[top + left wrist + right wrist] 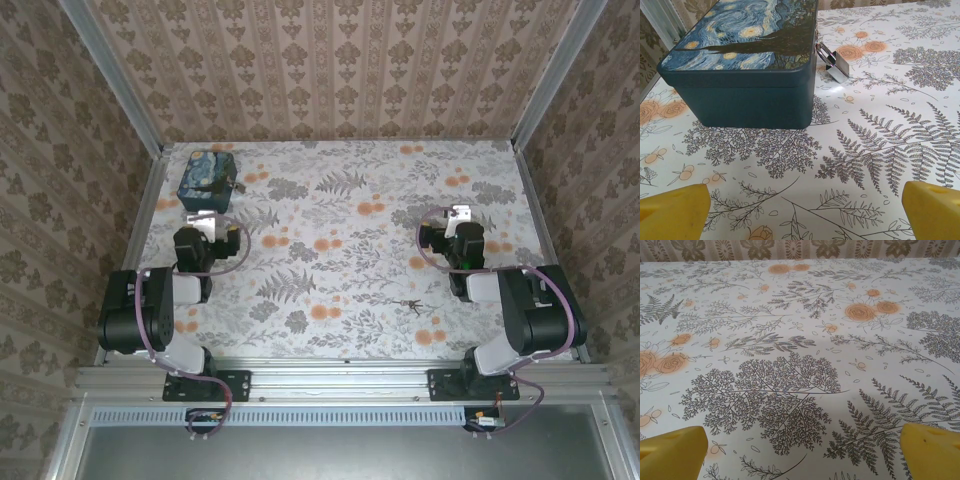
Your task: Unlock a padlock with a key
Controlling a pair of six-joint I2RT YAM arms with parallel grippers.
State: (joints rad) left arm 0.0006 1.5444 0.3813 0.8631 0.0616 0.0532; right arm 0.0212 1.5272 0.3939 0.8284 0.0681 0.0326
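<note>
A small silver padlock (836, 66) hangs on the right side of a dark blue tin (745, 60) with a starry night picture on its lid. From above, the tin (207, 177) stands at the far left of the table, with the padlock (240, 185) at its right edge. My left gripper (807, 210) is open just short of the tin, its yellow fingertips (672, 212) wide apart and nothing between them. My right gripper (804, 452) is open over bare cloth at the right (455, 215). A small dark thing (410, 300) lies near the right arm; it may be the key, but it is too small to tell.
The table (340, 250) is covered with a floral, fern-print cloth and closed in by wallpapered walls on three sides. Both arm bases sit on the metal rail at the near edge.
</note>
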